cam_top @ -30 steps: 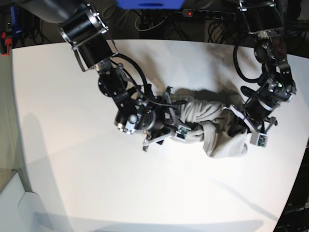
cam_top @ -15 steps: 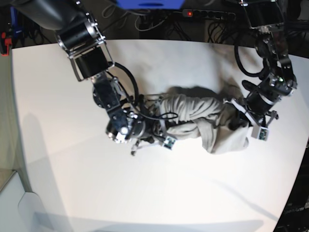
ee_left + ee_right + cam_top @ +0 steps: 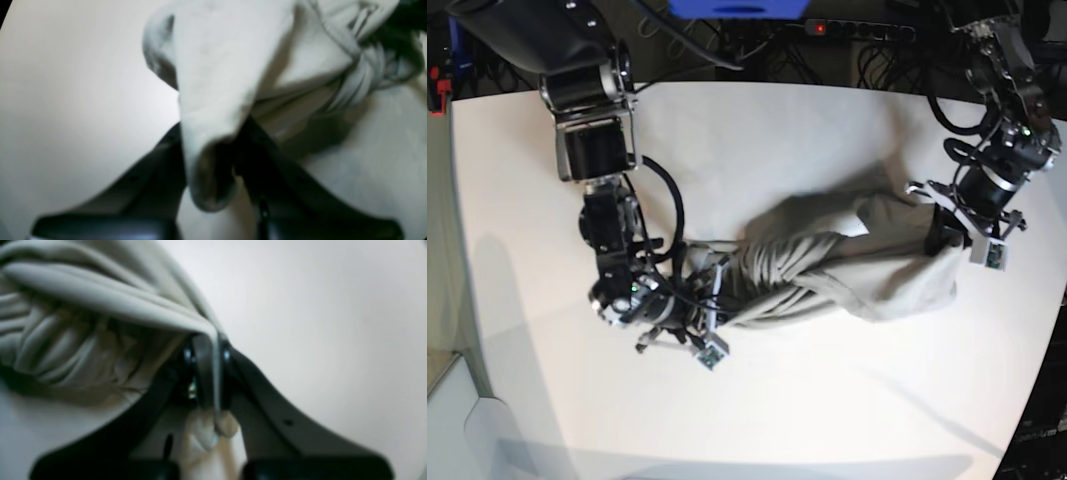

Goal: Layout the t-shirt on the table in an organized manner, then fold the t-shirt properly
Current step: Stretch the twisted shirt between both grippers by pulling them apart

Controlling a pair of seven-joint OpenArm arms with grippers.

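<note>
The t-shirt (image 3: 837, 265) lies on the white table (image 3: 847, 130), a bit to the right of the table's middle in the base view. It is not flat. It looks like a long, twisted rope of cloth. Its long line runs across the table from one arm to the other, tilted a little, with the low end about midway between the table's front and back edges and the high end nearer the back edge.

At the low end of the t-shirt is the right gripper (image 3: 717, 290). In the right wrist view it is pinched tight on a thin fold of the t-shirt (image 3: 100, 300), and a small bit of cloth pokes out behind the pinch.

At the high end of the t-shirt is the left gripper (image 3: 947, 232). In the left wrist view a thick corner of the t-shirt (image 3: 227, 73) hangs down between its two dark fingers (image 3: 267, 163). I think it is gripping that corner, but the picture is blurry.

So each arm has one end, and the t-shirt is stretched between them. The middle of the t-shirt is wound up tight. I think the twist must come out first, because pulling along the long line would only make the rope tighter. The shirt is far from laid out, and no folding can start yet.
</note>
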